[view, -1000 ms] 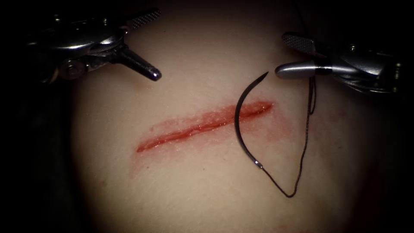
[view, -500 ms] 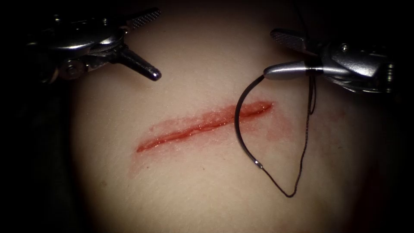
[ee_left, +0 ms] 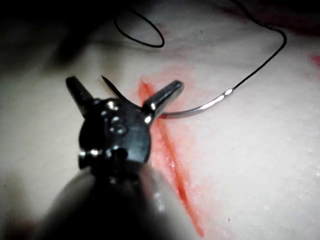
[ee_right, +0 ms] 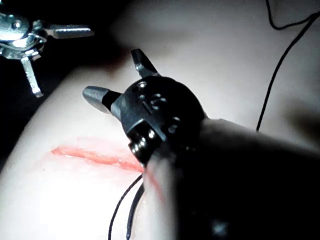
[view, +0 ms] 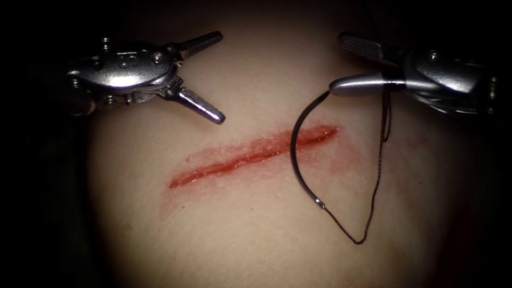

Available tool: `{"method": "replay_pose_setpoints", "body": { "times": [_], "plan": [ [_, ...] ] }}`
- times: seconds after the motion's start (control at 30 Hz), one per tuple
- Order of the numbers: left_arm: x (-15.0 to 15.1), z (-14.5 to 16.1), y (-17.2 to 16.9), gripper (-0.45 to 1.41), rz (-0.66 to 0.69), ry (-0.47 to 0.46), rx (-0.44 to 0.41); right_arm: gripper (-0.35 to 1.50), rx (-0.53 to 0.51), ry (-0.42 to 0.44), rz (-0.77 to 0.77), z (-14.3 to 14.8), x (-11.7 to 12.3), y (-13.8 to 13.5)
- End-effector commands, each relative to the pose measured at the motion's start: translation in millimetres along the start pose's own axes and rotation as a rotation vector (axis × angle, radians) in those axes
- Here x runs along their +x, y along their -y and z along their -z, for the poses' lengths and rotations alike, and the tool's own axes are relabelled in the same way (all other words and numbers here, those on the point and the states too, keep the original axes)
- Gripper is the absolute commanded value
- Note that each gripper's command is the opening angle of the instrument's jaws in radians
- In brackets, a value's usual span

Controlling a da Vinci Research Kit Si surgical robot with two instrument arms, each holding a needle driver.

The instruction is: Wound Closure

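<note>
- Since a second ago the left hand has swung in toward the cut, and the right hand has barely moved: its lower jaw still sits right at the needle's point.
- Left hand, on the left above the cut: jaws spread wide apart, holding nothing, hanging clear of the tissue. The left wrist view shows the same open fork over the red line.
- Needle: it lies across the right part of the cut, its curve bulging leftward, point up beside the right hand, blunt end down below the cut. I cannot tell whether any of it sits under the surface; it looks to be lying on top.
- Thread: runs from the needle's blunt end down, loops, then climbs on the right to the right hand.
- Right hand: jaws apart, clamped on nothing; the thread passes just at its lower jaw, and the needle's point touches or nearly touches that jaw's tip. The right wrist view shows them open too.
</note>
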Motion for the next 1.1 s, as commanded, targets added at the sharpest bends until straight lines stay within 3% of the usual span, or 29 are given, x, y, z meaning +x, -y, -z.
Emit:
{"method": "replay_pose_setpoints", "body": {
  "times": [0.03, 0.13, 0.3, 0.37, 0.43, 0.47, 0.57, 0.63, 0.7, 0.8, 0.87, 0.9, 0.93, 0.97, 1.0, 1.1],
  "plan": [
    [-0.3, -0.9, 0.5, 1.12, 0.002, 0.011, 0.005, 1.46, 0.005, -0.001, -0.027, -0.8, 0.2, 0.1],
    [-0.2, -2.2, 1.8, 1.1, -0.021, 0.049, -0.008, 1.43, 0.009, -0.004, -0.027, -0.6, 0.2, 0.2],
    [-1.6, -3.6, 2.1, 1.08, -0.227, 0.11, -0.11, 1.41, 0.012, -0.003, -0.046, -0.1, 1.0, 0.3],
    [-2.4, -3.9, 1.6, 1.3, -0.241, 0.197, -0.137, 1.41, 0.014, -0.006, -0.052, 0.1, 1.5, 0.4],
    [-2.7, -4.1, 1.6, 1.28, -0.246, 0.249, -0.14, 1.41, 0.016, -0.006, -0.056, 0.3, 2.0, 0.5],
    [-2.8, -4.3, 1.7, 1.28, -0.212, 0.272, -0.135, 1.41, 0.017, -0.006, -0.058, 0.3, 2.1, 0.5],
    [-2.8, -4.3, 1.9, 1.28, 0.232, 0.299, -0.067, 1.39, 0.019, -0.006, -0.061, 0.5, 2.5, 0.6],
    [-2.8, -4.5, 1.8, 1.2, 0.285, 0.292, -0.059, 1.39, 0.019, -0.006, -0.062, 0.5, 2.6, 0.7],
    [-2.9, -5.0, 1.6, 0.97, 0.43, 0.29, -0.021, 1.39, 0.019, -0.006, -0.062, 0.6, 2.6, 0.6],
    [-3.2, -6.0, 1.3, 1.02, 0.463, 0.284, 0.017, 1.36, 0.02, -0.006, -0.063, 0.8, 2.6, 0.5],
    [-3.1, -6.7, 1.4, 1.07, 0.476, 0.297, -0.021, 1.36, 0.021, -0.006, -0.069, 0.8, 2.6, 0.5],
    [-3.0, -7.3, 1.6, 1.12, 0.37, 0.304, -0.075, 1.36, 0.021, -0.006, -0.069, 0.8, 2.6, 0.5],
    [-2.8, -7.6, 1.7, 1.32, 0.254, 0.306, -0.118, 1.36, 0.021, -0.006, -0.074, 0.8, 2.6, 0.5],
    [-2.7, -7.9, 1.9, 1.35, 0.098, 0.299, -0.164, 1.36, 0.021, -0.006, -0.08, 0.8, 2.6, 0.5],
    [-2.4, -8.5, 2.5, 1.22, -0.21, 0.281, -0.218, 1.36, 0.022, -0.005, -0.086, 0.9, 2.6, 0.5],
    [-2.1, -9.5, 3.6, 1.15, -0.555, 0.29, -0.19, 1.36, 0.022, -0.005, -0.092, 0.9, 2.6, 0.5]
  ]
}}
